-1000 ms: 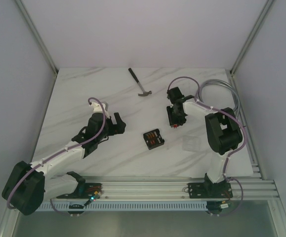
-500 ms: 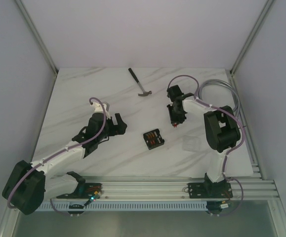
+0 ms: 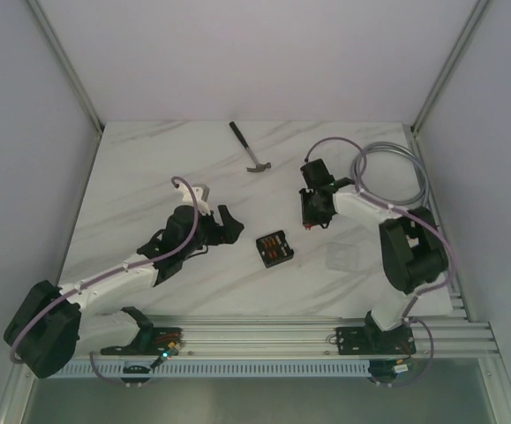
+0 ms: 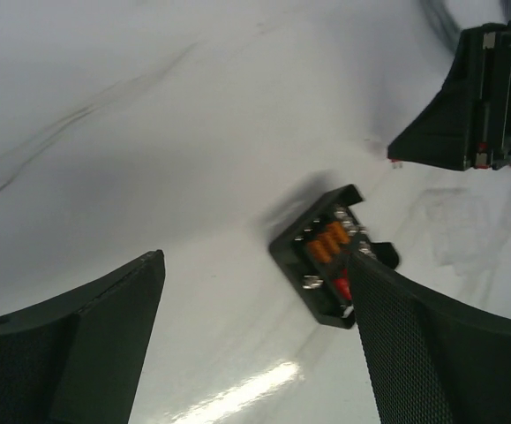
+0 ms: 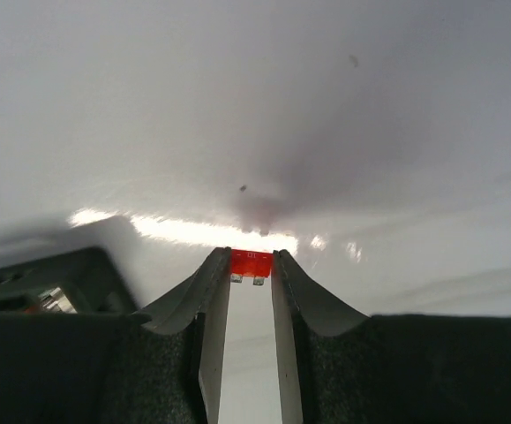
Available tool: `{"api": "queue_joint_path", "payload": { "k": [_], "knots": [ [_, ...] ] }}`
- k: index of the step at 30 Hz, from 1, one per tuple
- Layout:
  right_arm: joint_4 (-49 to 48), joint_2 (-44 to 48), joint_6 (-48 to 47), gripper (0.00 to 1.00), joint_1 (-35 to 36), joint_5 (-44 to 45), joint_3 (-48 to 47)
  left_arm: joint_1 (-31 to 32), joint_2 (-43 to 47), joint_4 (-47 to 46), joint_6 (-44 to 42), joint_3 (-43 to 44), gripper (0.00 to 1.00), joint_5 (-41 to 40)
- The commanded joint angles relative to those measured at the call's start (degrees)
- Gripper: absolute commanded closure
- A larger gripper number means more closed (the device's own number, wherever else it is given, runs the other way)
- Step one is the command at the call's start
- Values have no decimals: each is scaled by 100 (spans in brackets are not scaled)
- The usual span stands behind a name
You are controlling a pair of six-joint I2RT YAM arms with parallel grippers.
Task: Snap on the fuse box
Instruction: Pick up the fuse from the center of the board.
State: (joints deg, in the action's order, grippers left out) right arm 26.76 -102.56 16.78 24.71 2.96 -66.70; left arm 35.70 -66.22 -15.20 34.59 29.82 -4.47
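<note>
The fuse box [image 3: 274,249] is a small black square box with orange and red fuses in its slots, lying open on the marble table. In the left wrist view the fuse box [image 4: 330,256] lies just past my right finger. My left gripper [image 3: 224,225] stands open to its left, and nothing is between the jaws of the left gripper [image 4: 255,265]. My right gripper [image 3: 312,216] is behind and to the right of the box, shut on a small red fuse [image 5: 251,263] at its tips. The dark corner of the fuse box [image 5: 43,283] shows at the left of that view.
A hammer [image 3: 251,148] lies at the back of the table. A faint clear square cover [image 3: 341,256] rests to the right of the fuse box. Grey cable [image 3: 396,159] loops at the back right. Aluminium rails border the table's near and right edges.
My left arm has moved right, bringing its open gripper closer to the fuse box. The right jaws have narrowed onto the red fuse, and the right arm's elbow has swung right.
</note>
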Motion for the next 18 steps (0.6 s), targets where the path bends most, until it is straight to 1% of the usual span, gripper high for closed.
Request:
{"api": "queue_joint_path", "payload": {
  "k": [1, 5, 10, 13, 18],
  "knots": [
    [-651, 971, 687, 81, 168, -205, 323, 397, -59, -983, 242, 50, 8, -29],
    [-1075, 1759, 1143, 81, 382, -340, 720, 802, -79, -1488, 225, 44, 11, -217],
    [-1764, 2520, 1743, 81, 631, -593, 1254, 1293, -117, -1867, -120, 123, 18, -573],
    [-2092, 2876, 2061, 82, 786, -629, 1505, 1507, -188, -2047, -395, 173, 25, -736],
    [-2339, 3236, 2274, 83, 1089, -621, 1688, 1640, -392, -2123, -581, 347, 43, -759]
  ]
}}
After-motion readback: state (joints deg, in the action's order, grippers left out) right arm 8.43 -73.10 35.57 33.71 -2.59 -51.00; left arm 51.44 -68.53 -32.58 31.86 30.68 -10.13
